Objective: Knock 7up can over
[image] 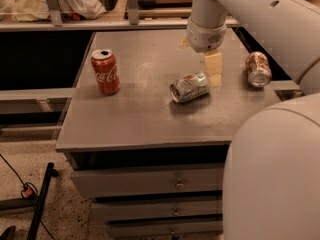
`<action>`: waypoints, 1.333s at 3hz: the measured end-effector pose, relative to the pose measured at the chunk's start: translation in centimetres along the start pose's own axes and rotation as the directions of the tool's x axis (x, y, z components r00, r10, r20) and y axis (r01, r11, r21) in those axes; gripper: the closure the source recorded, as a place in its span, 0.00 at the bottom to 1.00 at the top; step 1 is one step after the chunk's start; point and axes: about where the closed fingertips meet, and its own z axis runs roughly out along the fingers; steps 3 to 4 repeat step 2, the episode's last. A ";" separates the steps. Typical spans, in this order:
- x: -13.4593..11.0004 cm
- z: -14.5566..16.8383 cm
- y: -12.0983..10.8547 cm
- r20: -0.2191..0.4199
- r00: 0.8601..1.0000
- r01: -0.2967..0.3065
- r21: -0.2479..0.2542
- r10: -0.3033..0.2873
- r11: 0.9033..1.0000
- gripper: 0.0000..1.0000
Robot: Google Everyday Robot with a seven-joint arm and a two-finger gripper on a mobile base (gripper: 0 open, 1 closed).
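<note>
The 7up can [189,87], silvery with green markings, lies on its side near the middle of the grey tabletop [145,119], its silver top facing left and toward me. My gripper [214,68] hangs from the white arm just behind and to the right of the can, its pale finger reaching down toward the table close to the can's far end. It holds nothing.
A red Coca-Cola can [105,71] stands upright at the left of the table. An orange-brown patterned can [258,69] lies on its side at the right edge. Drawers sit below the tabletop. My white arm fills the lower right.
</note>
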 end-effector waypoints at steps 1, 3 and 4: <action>-0.5 2.0 -1.2 0.082 0.997 -0.009 0.007 0.008 1.000 0.00; -0.5 2.0 -1.2 0.082 0.997 -0.009 0.007 0.008 1.000 0.00; -0.5 2.0 -1.2 0.082 0.997 -0.009 0.007 0.008 1.000 0.00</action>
